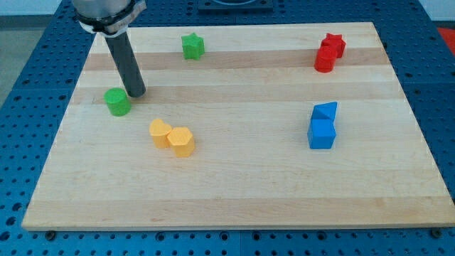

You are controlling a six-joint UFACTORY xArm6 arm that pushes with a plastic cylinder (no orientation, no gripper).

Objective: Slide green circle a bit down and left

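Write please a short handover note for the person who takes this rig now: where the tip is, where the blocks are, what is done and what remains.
My tip sits just right of the green circle, slightly above it, close or touching. The green circle lies near the board's left edge. Other blocks: green star at top, yellow pair below-right of the circle, red pair, blue pair. Whether any push is done cannot be told. Left: slide the circle a bit down and left.
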